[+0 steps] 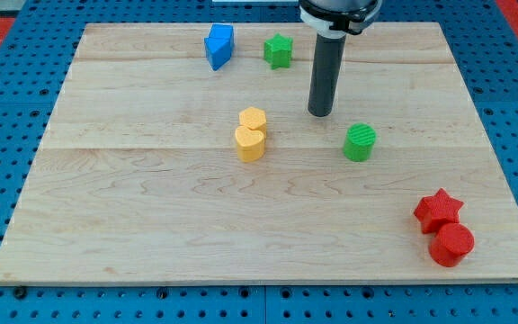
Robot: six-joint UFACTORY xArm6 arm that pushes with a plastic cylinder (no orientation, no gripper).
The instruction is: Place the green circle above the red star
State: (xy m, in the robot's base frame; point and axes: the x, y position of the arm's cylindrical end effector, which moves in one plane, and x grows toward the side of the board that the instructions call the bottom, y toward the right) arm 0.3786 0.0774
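The green circle stands right of the board's middle. The red star lies near the view's bottom right corner, well below and to the right of the green circle. My tip rests on the board just up and to the left of the green circle, a small gap apart from it.
A red circle touches the red star from below. A yellow hexagon and a yellow heart-like block sit together at the middle. A blue block and a green star lie at the top. The wooden board ends in a blue pegboard surround.
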